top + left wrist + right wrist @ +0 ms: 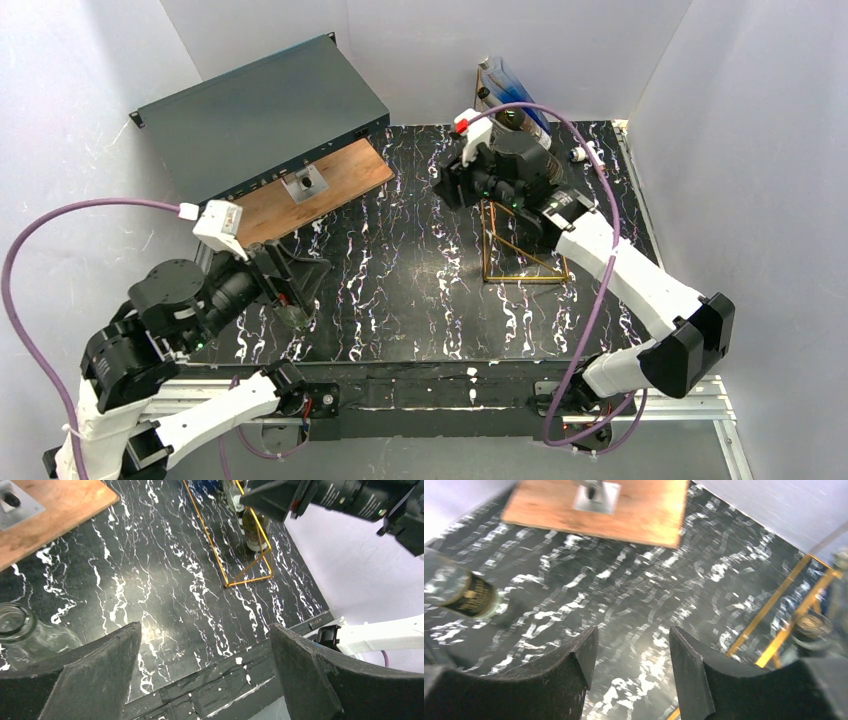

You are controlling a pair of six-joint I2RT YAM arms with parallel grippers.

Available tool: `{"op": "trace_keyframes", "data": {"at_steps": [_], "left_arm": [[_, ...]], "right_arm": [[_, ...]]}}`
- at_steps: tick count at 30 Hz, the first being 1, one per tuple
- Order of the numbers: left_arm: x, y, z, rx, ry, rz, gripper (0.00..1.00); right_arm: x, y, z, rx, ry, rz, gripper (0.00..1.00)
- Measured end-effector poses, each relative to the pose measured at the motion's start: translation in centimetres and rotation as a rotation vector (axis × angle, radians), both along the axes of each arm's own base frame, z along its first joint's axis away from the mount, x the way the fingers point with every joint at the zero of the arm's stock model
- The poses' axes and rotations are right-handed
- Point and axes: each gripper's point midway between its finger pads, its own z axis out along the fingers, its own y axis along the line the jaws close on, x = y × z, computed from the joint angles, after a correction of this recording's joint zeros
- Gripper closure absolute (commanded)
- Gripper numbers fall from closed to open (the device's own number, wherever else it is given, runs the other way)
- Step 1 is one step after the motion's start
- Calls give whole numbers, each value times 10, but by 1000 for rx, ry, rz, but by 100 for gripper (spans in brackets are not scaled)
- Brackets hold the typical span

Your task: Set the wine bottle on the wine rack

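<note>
The gold wire wine rack stands at the back right of the black marble table. It also shows in the left wrist view and the right wrist view. A blue bottle lies near the rack's top, and a dark-labelled bottle rests lower in it. My right gripper hangs just left of the rack, open, with nothing between its fingers. A clear glass wine bottle sits on the table beside my left gripper, which is wide open and empty.
A dark grey metal box fills the back left. A wooden board with a small metal bracket lies in front of it. White walls close in on three sides. Purple cables loop off both arms.
</note>
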Motion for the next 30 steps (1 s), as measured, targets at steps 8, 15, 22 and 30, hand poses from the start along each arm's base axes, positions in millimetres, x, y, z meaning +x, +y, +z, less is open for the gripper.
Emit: {"op": "trace_keyframes", "data": {"at_steps": [8, 15, 22, 30], "left_arm": [[-9, 30, 25, -18, -92, 56, 1], [-17, 52, 30, -32, -131, 98, 1], [-24, 65, 24, -28, -131, 123, 1], [-31, 73, 15, -30, -102, 129, 1]], "right_arm": [[-56, 104, 29, 227, -13, 256, 25], [-108, 191, 18, 369, 64, 460, 13], [-152, 246, -7, 381, 108, 564, 2], [-165, 284, -7, 420, 73, 568, 2]]}}
